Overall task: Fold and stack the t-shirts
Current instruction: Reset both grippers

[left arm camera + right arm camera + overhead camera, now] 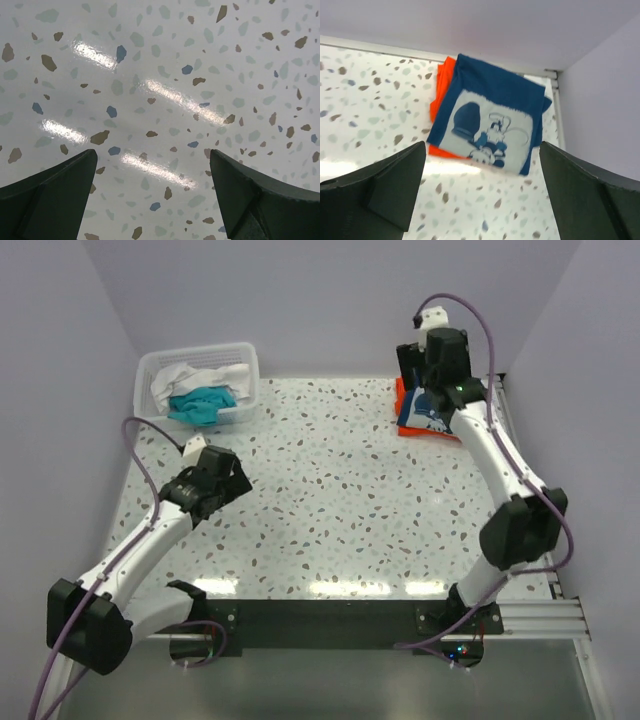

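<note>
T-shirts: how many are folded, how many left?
Two look done: the blue t-shirt lies folded on the orange t-shirt. Nothing is in hand; the left gripper and right gripper are open, empty. Left: the teal t-shirt and white t-shirt, crumpled in the basket.

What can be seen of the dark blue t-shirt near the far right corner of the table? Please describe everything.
The dark blue t-shirt is soft cloth, folded into a flat, roughly rectangular packet. Its top face shows a pale grey panel with a blue cartoon print. It lies on an orange t-shirt, which sticks out along one side, on the speckled table close to the corner of the walls. The right gripper hangs above it, jaws open, not touching it.
</note>
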